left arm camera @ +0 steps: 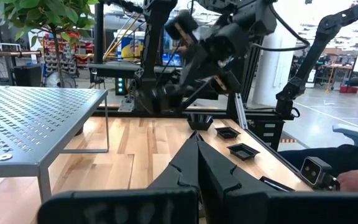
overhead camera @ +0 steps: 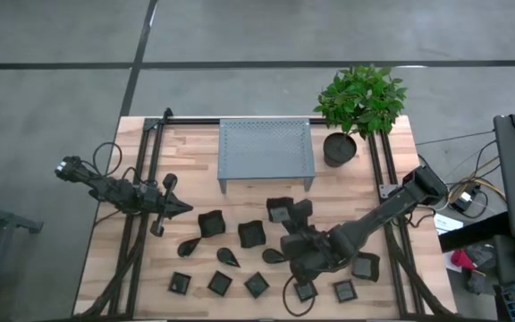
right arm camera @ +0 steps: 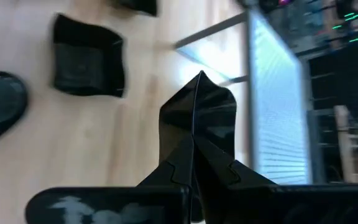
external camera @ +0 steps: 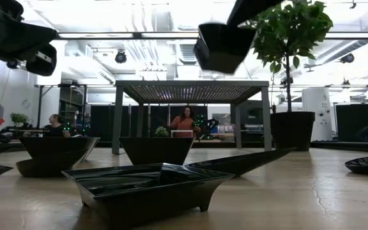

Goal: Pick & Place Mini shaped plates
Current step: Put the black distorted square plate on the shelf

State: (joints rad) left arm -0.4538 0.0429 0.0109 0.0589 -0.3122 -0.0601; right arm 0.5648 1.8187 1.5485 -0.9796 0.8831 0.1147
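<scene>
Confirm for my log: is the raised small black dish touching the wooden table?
Apart: low view shows the small black dish airborne above the wooden table.

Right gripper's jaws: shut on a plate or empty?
Shut on a plate. In the right wrist view the right gripper pinches a small black plate by its rim; the low view shows that plate lifted clear of the table.
</scene>
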